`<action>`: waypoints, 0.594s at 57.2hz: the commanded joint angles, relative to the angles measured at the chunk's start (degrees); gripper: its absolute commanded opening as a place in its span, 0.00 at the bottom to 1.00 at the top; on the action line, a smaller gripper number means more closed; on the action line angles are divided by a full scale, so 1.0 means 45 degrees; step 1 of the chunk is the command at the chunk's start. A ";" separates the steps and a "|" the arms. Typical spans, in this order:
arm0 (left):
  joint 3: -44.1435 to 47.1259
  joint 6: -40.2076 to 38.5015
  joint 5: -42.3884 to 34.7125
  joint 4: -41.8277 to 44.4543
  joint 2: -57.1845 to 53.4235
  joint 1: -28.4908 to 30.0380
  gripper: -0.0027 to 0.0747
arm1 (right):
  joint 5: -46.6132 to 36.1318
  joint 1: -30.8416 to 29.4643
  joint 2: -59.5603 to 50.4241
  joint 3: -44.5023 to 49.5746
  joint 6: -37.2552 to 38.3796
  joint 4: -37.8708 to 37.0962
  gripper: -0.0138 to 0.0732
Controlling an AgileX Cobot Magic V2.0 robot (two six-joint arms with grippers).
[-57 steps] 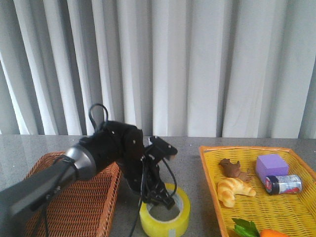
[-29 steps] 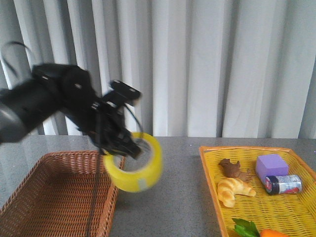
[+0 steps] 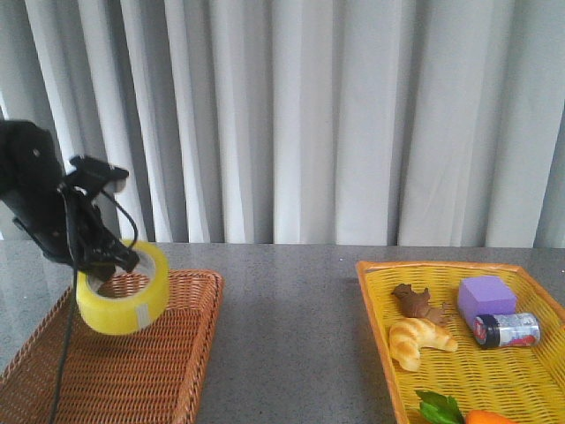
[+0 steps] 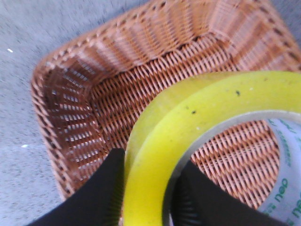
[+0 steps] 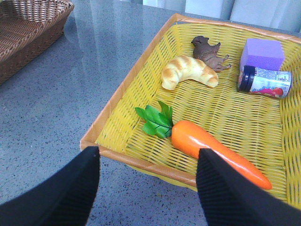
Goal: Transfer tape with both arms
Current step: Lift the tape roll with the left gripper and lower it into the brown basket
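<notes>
The left gripper [image 3: 113,262] pinches the tape [image 3: 122,299] by its wall, one finger inside the core, so the roll hangs above the brown wicker basket [image 3: 168,371], apparently for release there. The right gripper [image 5: 146,188] hovers with jaws wide and empty, beside the yellow tray [image 5: 122,117] well apart from the basket.

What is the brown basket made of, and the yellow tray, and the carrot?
The brown basket looks like woven wicker or rattan: thin strands cross with gaps between them, matte. The yellow tray seems to be woven plastic, from its bright even colour and slight shine. The carrot looks like smooth, glossy plastic, so probably a toy; its leaves look the same.
</notes>
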 commanded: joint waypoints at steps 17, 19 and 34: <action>-0.0288 -0.0179 -0.0330 -0.0319 0.1105 0.0009 0.28 | -0.0854 -0.0075 0.0039 -0.0321 -0.0083 -0.0094 0.68; -0.0288 -0.0179 -0.0330 -0.0319 0.1196 0.0009 0.28 | -0.0854 -0.0075 0.0039 -0.0321 -0.0083 -0.0094 0.68; -0.0304 -0.0179 -0.0330 -0.0305 0.1385 0.0009 0.34 | -0.0854 -0.0075 0.0039 -0.0321 -0.0083 -0.0094 0.68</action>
